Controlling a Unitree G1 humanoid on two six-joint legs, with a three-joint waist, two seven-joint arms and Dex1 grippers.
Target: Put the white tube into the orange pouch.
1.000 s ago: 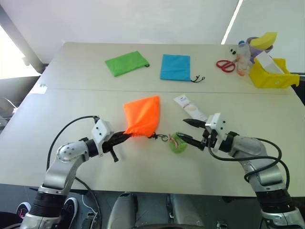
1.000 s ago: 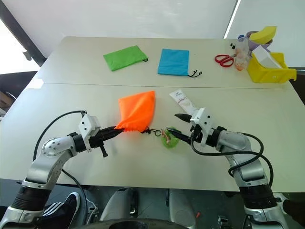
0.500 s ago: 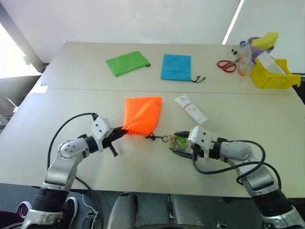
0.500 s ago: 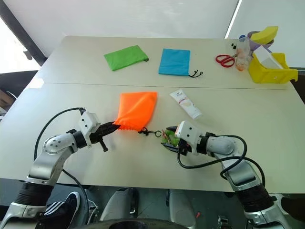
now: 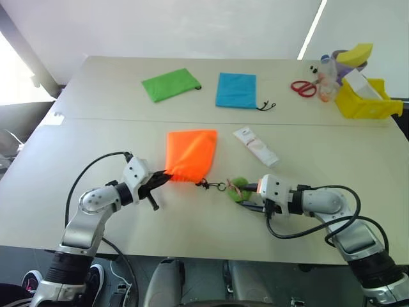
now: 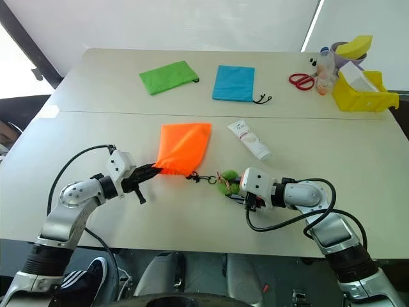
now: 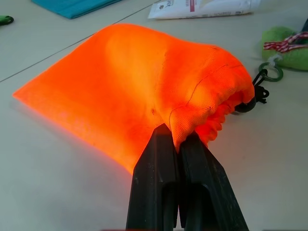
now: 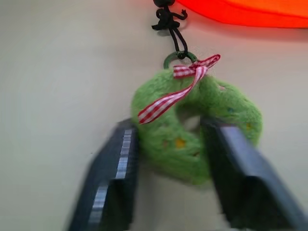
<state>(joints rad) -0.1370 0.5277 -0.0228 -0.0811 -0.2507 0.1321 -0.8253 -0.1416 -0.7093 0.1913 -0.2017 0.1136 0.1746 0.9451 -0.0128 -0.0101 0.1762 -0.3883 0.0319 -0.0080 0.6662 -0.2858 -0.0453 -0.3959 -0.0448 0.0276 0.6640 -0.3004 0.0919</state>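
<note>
Left hand (image 5: pixel 161 179): its two black fingers are pressing together on a pinch of fabric at the gathered mouth corner of the orange pouch (image 5: pixel 190 155).
Orange pouch: bright orange cloth, lying flat on the desk (image 5: pixel 96 141) near its front middle, mouth gathered and facing the front edge; a dark cord (image 5: pixel 206 184) is running from the mouth to a small ring (image 8: pixel 177 57).
Green pom-pom (image 5: pixel 239 189): fuzzy, ring-shaped, wearing a red-and-white checked ribbon (image 8: pixel 178 91); lying just right of the pouch mouth.
Right hand (image 8: pixel 171 144): its fingers are flanking the pom-pom on both sides, touching it, closing on it.
White tube (image 5: pixel 255 145): slim, white, with small reddish print; lying flat just right of the pouch, apart from it, slanting toward the front right.
Open room: bare desk is lying along the front edge and to the far left and right of the arms.
Counts: three pouches, namely one orange, one green pouch (image 5: pixel 170 84), one blue pouch (image 5: pixel 236 89); one tube; one pair of red scissors (image 5: pixel 302 87); one yellow bin (image 5: pixel 364 102) at the back right corner.
</note>
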